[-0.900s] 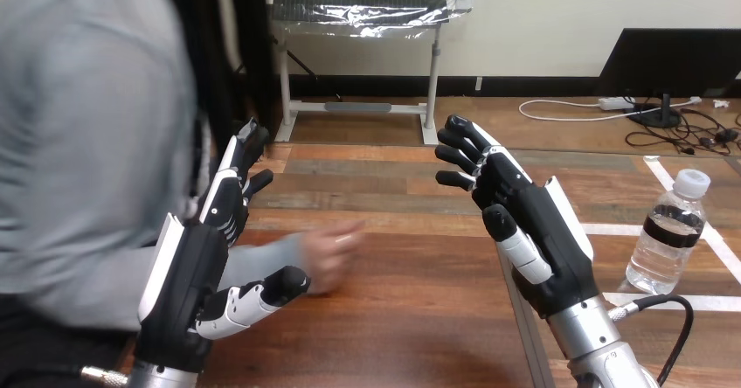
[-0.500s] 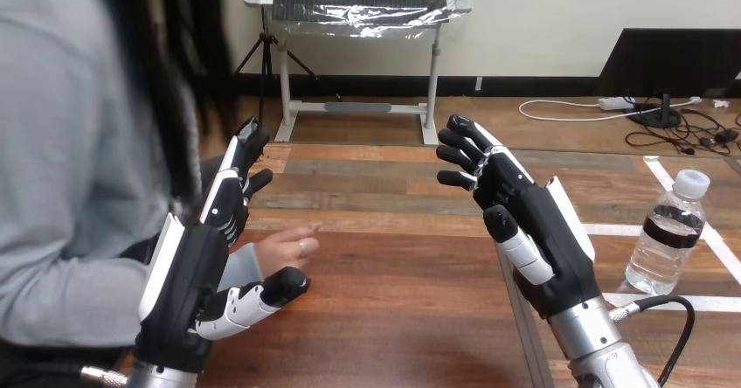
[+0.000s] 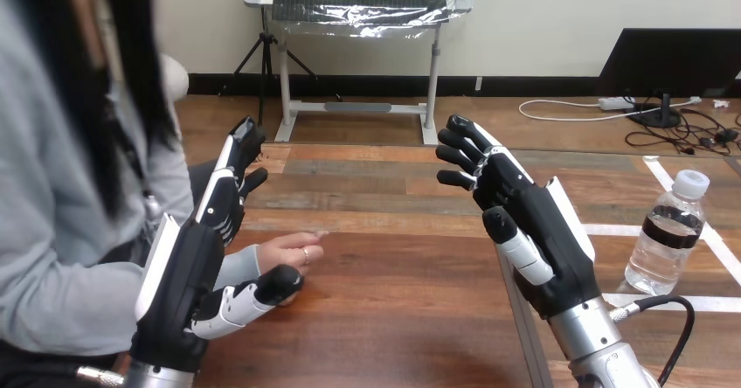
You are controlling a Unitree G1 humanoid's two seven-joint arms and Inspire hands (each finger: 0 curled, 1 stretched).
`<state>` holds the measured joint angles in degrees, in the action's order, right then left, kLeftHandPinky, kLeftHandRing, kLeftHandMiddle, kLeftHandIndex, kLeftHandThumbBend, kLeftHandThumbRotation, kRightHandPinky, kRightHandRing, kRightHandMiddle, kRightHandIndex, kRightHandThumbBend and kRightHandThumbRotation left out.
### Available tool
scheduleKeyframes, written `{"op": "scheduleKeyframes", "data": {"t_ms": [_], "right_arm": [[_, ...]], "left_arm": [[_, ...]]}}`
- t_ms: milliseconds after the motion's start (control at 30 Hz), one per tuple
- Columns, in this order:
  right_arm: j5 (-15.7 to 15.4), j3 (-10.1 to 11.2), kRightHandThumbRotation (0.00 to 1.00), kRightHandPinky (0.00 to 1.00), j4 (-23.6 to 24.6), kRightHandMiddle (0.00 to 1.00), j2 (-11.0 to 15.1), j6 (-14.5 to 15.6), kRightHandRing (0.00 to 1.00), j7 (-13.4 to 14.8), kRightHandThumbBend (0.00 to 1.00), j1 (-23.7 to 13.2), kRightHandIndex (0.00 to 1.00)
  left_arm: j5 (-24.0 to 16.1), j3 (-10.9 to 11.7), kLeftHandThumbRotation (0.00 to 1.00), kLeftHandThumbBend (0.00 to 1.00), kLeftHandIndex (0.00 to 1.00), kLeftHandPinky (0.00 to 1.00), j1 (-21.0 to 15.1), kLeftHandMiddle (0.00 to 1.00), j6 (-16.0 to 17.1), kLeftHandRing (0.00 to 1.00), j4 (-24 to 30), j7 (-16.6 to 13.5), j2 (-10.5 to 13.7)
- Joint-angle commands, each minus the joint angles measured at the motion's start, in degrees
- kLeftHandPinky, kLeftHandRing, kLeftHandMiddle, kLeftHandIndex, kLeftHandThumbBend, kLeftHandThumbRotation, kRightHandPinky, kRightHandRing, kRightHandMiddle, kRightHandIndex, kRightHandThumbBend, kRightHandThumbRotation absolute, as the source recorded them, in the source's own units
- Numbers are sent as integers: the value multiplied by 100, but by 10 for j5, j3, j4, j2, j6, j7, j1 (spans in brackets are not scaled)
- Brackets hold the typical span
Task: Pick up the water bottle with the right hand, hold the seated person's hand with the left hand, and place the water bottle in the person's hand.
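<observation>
person's hand point(image 3: 287, 252) draws back, settles just beside my left hand point(image 3: 185, 274); that and right hand point(image 3: 542, 235) spread wide, empty; bottle point(image 3: 668, 238) not yet grasped.

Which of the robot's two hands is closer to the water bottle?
The right hand, open at the view's right, with the water bottle standing just to its right. The left hand is far across, beside the person's hand.

A person sits at the left of the table point(image 3: 393, 301), the person's hand point(image 3: 287, 252) resting on it just beside the robot's left hand point(image 3: 188, 274). The right hand point(image 3: 533, 231) hangs over the table's right edge. A water bottle point(image 3: 668, 235) stands upright farther right, well apart from both.
</observation>
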<state>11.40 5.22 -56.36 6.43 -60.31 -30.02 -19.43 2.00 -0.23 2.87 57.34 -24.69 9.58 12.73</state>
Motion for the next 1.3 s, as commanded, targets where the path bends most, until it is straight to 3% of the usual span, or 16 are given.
{"op": "scheduleKeyframes", "data": {"t_ms": [0,400,800,1267], "right_arm": [[7,8,83,83,15,91,0,-20,89,-1,100,-17,92],[14,15,81,84,11,91,2,-27,89,-2,100,-30,92],[11,38,76,80,13,88,23,-33,86,36,100,-57,90],[-1,72,72,79,18,89,72,-20,86,90,100,-95,90]], "left_arm": [[-4,10,77,100,100,93,-18,100,10,98,8,-4,-3],[-1,13,76,100,100,92,-11,100,8,98,13,-1,-7],[-10,20,77,100,100,91,-11,100,17,98,6,-7,-7],[-7,20,76,100,100,92,-9,100,17,99,7,-6,-7]]}}
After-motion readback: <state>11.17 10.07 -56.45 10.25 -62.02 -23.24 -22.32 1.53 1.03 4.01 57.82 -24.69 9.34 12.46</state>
